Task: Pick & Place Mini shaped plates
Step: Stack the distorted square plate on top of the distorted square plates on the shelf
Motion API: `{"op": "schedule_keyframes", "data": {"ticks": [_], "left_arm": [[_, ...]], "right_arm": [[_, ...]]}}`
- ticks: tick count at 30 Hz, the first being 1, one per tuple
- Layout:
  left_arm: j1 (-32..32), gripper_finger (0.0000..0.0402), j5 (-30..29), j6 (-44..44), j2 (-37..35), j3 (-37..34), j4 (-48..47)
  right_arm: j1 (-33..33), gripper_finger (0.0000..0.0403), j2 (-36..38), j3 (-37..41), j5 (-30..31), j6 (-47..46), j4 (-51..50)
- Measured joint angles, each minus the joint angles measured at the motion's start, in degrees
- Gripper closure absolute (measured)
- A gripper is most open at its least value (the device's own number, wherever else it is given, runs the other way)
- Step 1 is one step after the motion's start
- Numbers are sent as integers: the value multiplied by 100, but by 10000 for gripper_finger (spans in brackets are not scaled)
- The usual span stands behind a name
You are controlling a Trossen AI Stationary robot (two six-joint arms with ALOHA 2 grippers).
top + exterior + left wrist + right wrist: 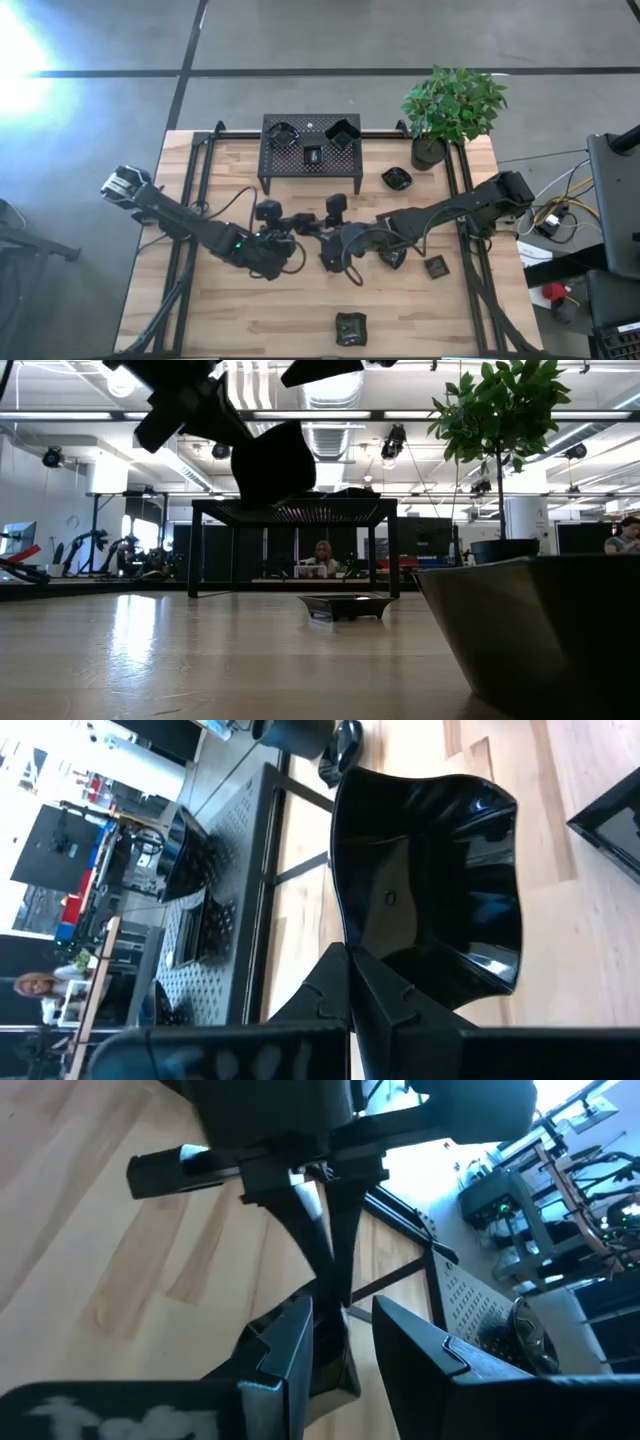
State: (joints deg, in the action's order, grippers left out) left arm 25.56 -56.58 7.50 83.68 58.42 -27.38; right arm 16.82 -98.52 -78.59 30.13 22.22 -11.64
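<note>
The mini shaped plate [430,880] in play is glossy black, squarish, with a wavy raised rim. My left gripper [352,982] is shut on it, mid-table in front of the rack. It shows in the low view as a dark shape [275,460] in the air. My right gripper [340,1345] is open and faces the left one. Its fingers stand on either side of the plate's thin edge [328,1295]; I cannot tell whether they touch it. Other plates sit on the rack [283,133] [342,132] and flat on the table [397,178] [436,267] [351,327]. My left gripper pinches the plate by its rim at one corner [348,952], one finger on the hollow inner side [400,1010] and one on the outer side. The plate is lifted clear of the table and stands out beyond the fingertips, held on edge.
The black perforated rack [311,160] stands on legs at the far middle of the table. A potted plant [450,110] is at the far right corner. Black rails run down both table sides. One plate [540,630] lies very close to the low camera.
</note>
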Motion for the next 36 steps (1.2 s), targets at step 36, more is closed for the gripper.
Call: {"op": "schedule_keyframes", "data": {"ticks": [36], "left_arm": [[4,401,251,621,538,877,-1]], "right_arm": [[-33,328,0,11,476,-587,-1062]]}}
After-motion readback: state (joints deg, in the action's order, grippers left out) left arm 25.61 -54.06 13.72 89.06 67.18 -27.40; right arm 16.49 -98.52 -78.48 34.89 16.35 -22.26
